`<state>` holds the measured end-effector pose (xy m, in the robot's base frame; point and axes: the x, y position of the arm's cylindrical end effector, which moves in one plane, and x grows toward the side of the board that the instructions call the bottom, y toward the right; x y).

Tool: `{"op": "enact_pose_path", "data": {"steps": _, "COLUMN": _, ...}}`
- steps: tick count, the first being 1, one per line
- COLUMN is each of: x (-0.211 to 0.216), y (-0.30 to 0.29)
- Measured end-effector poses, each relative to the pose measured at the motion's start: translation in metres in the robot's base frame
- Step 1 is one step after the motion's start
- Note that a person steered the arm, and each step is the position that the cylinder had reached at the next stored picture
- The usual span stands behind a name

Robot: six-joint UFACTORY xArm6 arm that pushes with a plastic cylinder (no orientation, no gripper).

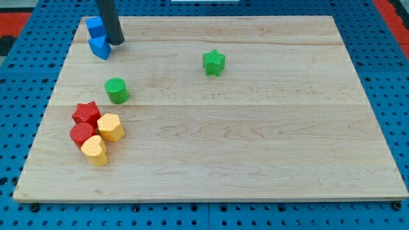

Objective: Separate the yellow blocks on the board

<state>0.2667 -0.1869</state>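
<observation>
Two yellow blocks lie close together at the view's lower left: a hexagonal yellow block [110, 128] and, just below and left of it, a yellow heart-like block [94, 151]. They look to be touching or nearly so. A red star block [85, 114] and a red round block [82, 135] press against their left side. My tip [117, 42] stands at the view's top left, right beside two blue blocks, far above the yellow pair.
Two blue blocks [98, 37] sit at the top left corner of the wooden board [255, 128]. A green cylinder [117, 90] lies between the tip and the yellow blocks. A green star [214, 62] lies at upper middle.
</observation>
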Motion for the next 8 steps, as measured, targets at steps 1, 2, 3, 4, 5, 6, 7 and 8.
{"op": "enact_pose_path", "data": {"steps": 1, "x": 0.014, "y": 0.057}}
{"op": "enact_pose_path", "data": {"steps": 2, "x": 0.105, "y": 0.131}}
{"op": "enact_pose_path", "data": {"steps": 3, "x": 0.221, "y": 0.179}}
{"op": "enact_pose_path", "data": {"steps": 4, "x": 0.329, "y": 0.174}}
{"op": "enact_pose_path", "data": {"steps": 5, "x": 0.349, "y": 0.123}}
{"op": "enact_pose_path", "data": {"steps": 6, "x": 0.335, "y": 0.035}}
{"op": "enact_pose_path", "data": {"steps": 7, "x": 0.329, "y": -0.019}}
{"op": "enact_pose_path", "data": {"steps": 8, "x": 0.277, "y": -0.013}}
